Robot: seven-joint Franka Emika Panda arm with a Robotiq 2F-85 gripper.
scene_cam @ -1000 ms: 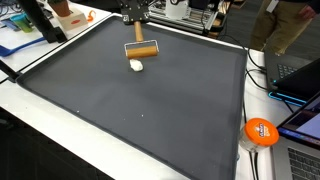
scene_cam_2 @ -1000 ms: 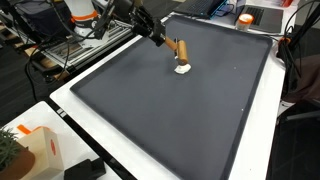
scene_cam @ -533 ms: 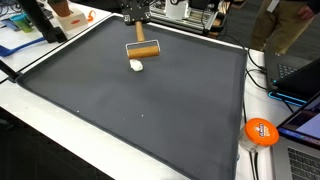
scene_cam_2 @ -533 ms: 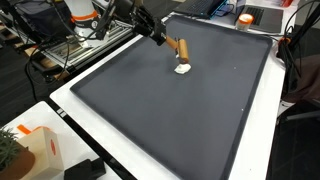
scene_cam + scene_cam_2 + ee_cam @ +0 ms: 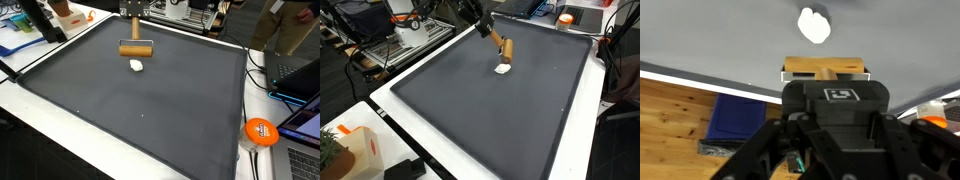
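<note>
— Where is the tool (image 5: 134, 20)?
— Top centre of the frame, clamped tight around the handle of a light-brown wooden roller with a cylindrical head (image 5: 136, 48). In the wrist view its own black body hides the fingertips.
— And nearby?
— A small white lump (image 5: 136, 66) lies on the dark grey mat (image 5: 150, 110), just below the roller, not touching it.

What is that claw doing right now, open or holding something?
Gripper: closed, holding a wooden roller by its handle, close to a white lump on the dark mat.
</note>
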